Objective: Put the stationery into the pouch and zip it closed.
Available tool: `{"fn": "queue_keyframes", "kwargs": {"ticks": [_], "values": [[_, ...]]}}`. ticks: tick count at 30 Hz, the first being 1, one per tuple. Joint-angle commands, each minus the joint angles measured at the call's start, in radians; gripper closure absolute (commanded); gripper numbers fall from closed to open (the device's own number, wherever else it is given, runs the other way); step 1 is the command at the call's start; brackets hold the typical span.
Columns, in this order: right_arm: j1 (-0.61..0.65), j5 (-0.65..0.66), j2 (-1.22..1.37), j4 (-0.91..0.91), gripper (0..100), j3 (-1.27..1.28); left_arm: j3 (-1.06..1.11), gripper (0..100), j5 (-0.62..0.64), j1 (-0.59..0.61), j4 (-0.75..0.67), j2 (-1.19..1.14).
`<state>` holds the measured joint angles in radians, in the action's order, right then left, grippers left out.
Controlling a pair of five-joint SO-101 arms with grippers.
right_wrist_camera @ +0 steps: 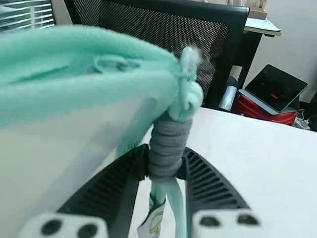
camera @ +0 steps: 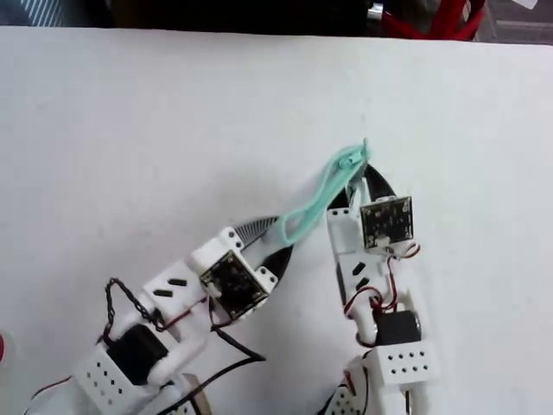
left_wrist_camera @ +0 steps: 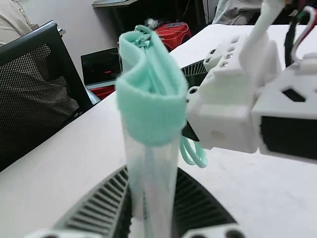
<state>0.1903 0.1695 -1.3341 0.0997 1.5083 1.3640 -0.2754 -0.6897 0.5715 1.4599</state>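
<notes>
A clear pouch (camera: 324, 190) with mint-green zip trim hangs above the white table, stretched between both arms. My left gripper (camera: 275, 232) is shut on one end of it. In the left wrist view the clear wall and green end (left_wrist_camera: 151, 94) rise from between that gripper's (left_wrist_camera: 151, 203) black fingers (left_wrist_camera: 99, 210). My right gripper (camera: 361, 177) holds the other end. In the right wrist view this gripper (right_wrist_camera: 166, 166) is shut on the grey-wrapped zip pull (right_wrist_camera: 168, 144), with the pouch (right_wrist_camera: 74, 99) beside it and a mint loop hanging below.
The white table (camera: 130, 130) spreads wide to the left and far side. Beyond its edge stand a black mesh chair (left_wrist_camera: 34, 89), a laptop (left_wrist_camera: 101, 67) and a red bag (left_wrist_camera: 173, 32). The right arm's white body (left_wrist_camera: 237, 104) sits close to the left gripper.
</notes>
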Motion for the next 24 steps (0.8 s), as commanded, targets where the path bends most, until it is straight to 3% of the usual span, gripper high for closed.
{"fn": "queue_keyframes", "kwargs": {"ticks": [1,8,11,14,24], "values": [[-0.001,-0.002,-0.114,0.064,95.0,-0.052,0.002,98,-0.009,-0.025,-0.014,-0.007],[-0.054,0.0,-0.406,0.252,98.1,-0.068,0.043,92,0.005,-0.001,-0.103,-0.002],[-0.068,-0.003,-0.469,0.343,98.1,-0.107,0.075,82,0.155,0.039,-0.163,-0.002],[-0.064,-0.003,-0.44,0.377,98.1,-0.152,0.077,78,0.25,0.068,-0.173,-0.004],[-0.068,-0.008,-0.101,0.611,98.1,-0.5,0.104,80,0.186,0.054,-0.193,-0.005]]}}
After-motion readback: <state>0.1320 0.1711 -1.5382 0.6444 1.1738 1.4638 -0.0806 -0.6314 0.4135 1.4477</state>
